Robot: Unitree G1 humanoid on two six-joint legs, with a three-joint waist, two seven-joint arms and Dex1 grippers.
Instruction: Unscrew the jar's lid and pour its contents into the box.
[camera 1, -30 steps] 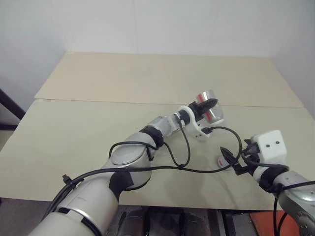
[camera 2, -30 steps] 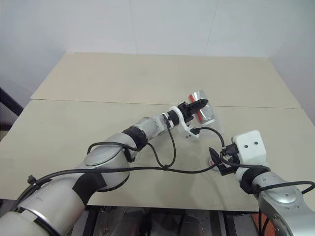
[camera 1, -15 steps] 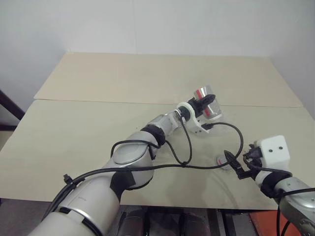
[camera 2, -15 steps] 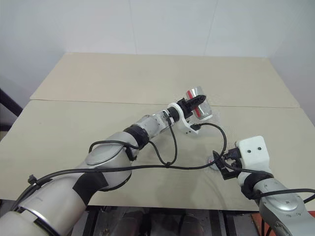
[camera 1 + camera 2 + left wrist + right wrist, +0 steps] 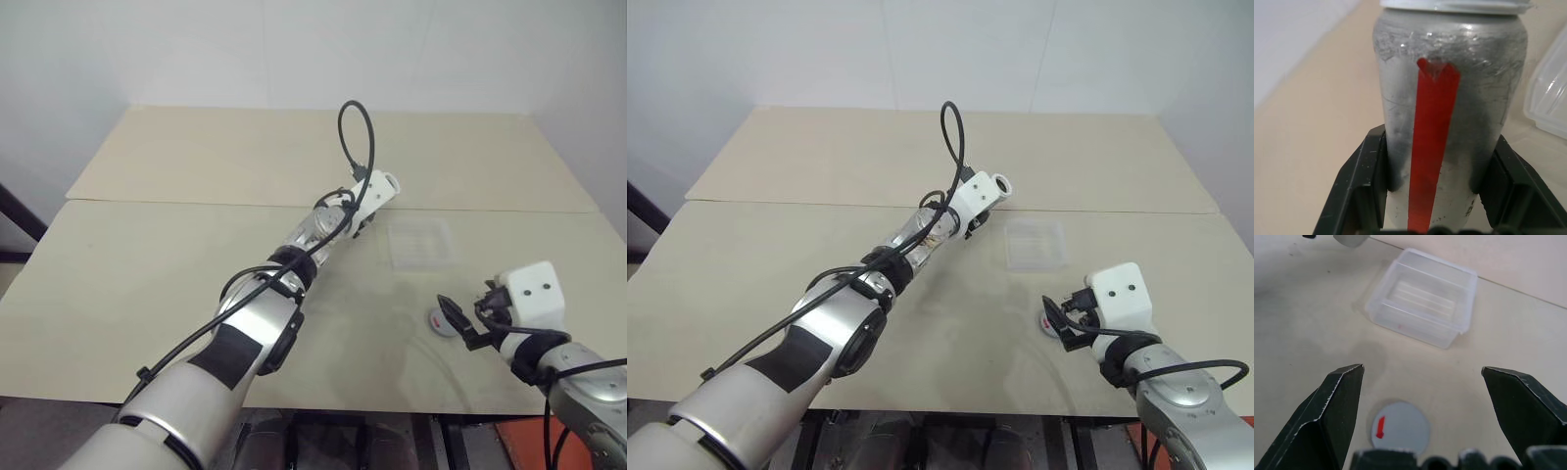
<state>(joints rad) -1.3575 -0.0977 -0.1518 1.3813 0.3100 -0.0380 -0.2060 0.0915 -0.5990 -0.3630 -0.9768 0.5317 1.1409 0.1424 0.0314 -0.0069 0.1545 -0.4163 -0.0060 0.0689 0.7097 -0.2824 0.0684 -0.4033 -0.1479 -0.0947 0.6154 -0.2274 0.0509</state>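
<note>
Currently you have three items on or above the tan table (image 5: 176, 264).

Item one: the jar (image 5: 1449, 103), silvery with a red stripe down its side. Your left gripper (image 5: 1442, 198) is clamped on it, one black finger against each side of the body, as the left wrist view shows. In the head views the left arm reaches out over the middle of the table, and the jar sits hidden past the white wrist mount (image 5: 375, 188).

Item two: the box (image 5: 421, 243), a clear shallow plastic tray, resting flat on the table just beside the left wrist mount, on the right arm's side.

Item three: the lid (image 5: 1399, 428), a round grey disc with a small red mark, lying flat on the table, nearer you than the box and apart from it.

Your right gripper (image 5: 1437, 416), jaws spread wide with nothing between them, is hovering well above the lid, which shows between the two fingers.
</note>
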